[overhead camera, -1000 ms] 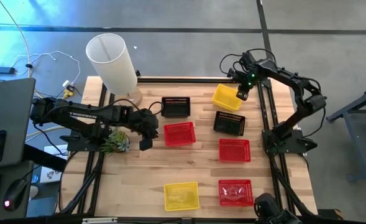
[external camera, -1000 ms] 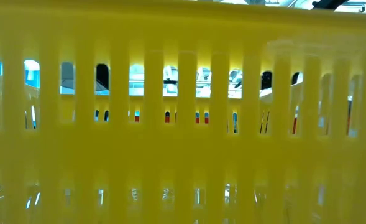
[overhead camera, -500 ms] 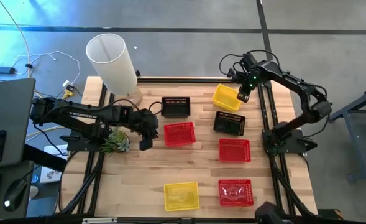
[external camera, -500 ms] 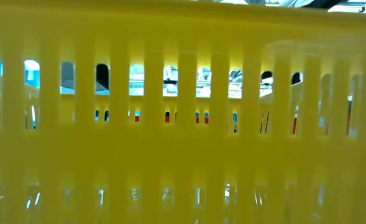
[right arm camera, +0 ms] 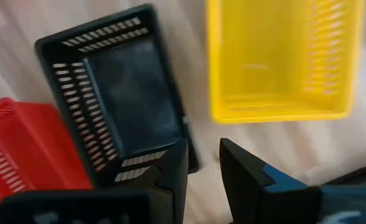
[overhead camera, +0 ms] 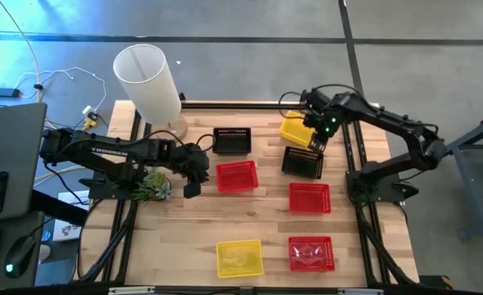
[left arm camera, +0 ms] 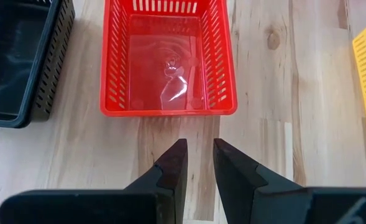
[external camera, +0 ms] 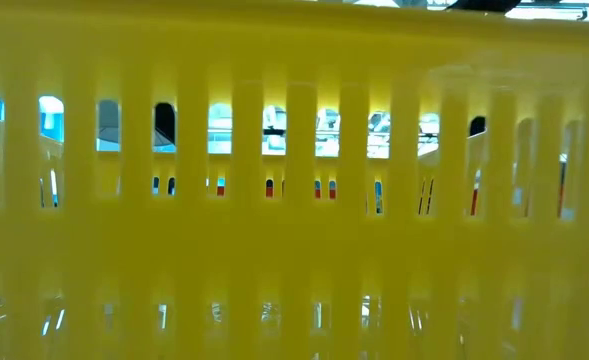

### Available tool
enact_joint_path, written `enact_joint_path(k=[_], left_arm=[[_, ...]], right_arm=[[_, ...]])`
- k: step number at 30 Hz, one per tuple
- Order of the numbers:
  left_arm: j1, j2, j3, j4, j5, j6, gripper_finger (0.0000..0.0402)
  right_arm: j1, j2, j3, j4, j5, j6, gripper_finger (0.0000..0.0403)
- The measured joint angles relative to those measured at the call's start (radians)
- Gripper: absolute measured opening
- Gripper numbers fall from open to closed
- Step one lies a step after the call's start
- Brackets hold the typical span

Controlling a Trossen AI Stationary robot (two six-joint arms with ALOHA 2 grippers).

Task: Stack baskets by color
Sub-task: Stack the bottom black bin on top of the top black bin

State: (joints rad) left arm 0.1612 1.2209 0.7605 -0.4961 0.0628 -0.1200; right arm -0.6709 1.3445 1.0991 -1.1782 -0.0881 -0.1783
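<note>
Your left gripper point(overhead camera: 193, 175) waits narrow and empty at frame centre-left, beside a red basket point(overhead camera: 236, 176). Upper right, your right gripper point(overhead camera: 315, 141) — jaws narrow, nothing held — has slid off the yellow basket point(overhead camera: 294, 128) toward the black basket point(overhead camera: 303, 162), leaving the yellow unstacked.

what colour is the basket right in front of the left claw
Red: the basket ahead of the left claw shows best in the left wrist view.

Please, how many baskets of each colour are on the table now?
Red baskets: 3
Yellow baskets: 2
Black baskets: 2
Total: 7
</note>
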Motion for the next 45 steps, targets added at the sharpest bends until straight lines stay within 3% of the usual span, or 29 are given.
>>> enact_joint_path(k=[13,29,34,45], left_arm=[[0.0,0.0,0.0,0.0,0.0,0.0,0.0064],[0.0,0.0,0.0,0.0,-0.007,0.026,0.0064],[0.0,0.0,0.0,0.0,-0.007,0.026,0.0063],[0.0,0.0,0.0,0.0,-0.007,0.026,0.0064]], right_arm=[[0.26,0.001,-0.135,0.006,0.009,0.248,0.0078],[0.561,0.001,-0.138,0.111,0.038,0.445,0.0078],[0.612,0.001,-0.138,0.123,0.136,0.467,0.0082],[0.633,0.016,-0.139,0.131,0.143,0.514,0.0119]])
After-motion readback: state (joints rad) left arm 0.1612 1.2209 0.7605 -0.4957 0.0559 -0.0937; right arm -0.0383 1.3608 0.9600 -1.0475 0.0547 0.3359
